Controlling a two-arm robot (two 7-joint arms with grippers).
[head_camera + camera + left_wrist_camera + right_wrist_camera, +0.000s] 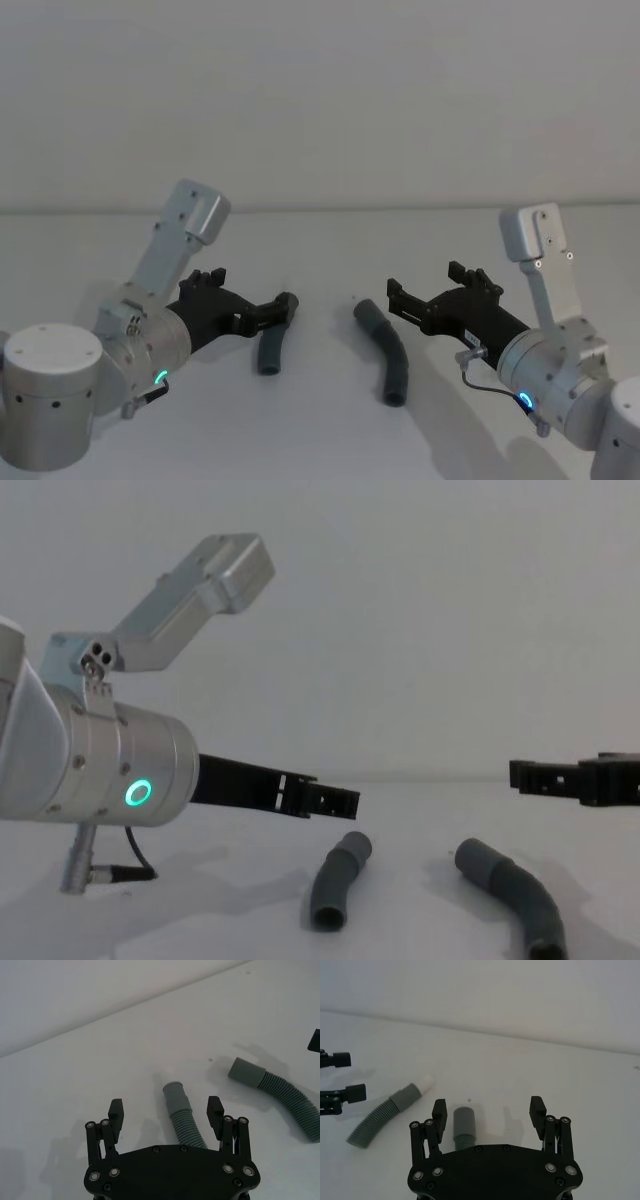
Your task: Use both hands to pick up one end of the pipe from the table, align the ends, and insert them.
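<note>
Nothing is joined yet: the shorter pipe piece [270, 352] lies on the table [320, 430] just left of the longer pipe piece [390, 355], collars apart, with the left hand [290, 305] and right hand [392, 295] both spread open above them, empty.

— How are the arms coloured?
— Silver-grey, with a green light [138, 793] on the left arm [90, 750], blue on the right arm [560, 360].
— The grippers?
— The left gripper [165, 1106] and right gripper [488, 1106] are coloured black.

The right gripper [488, 1108] holds its fingers [439, 1110] spread above a pipe collar [463, 1121] on the table [555, 1070].
</note>
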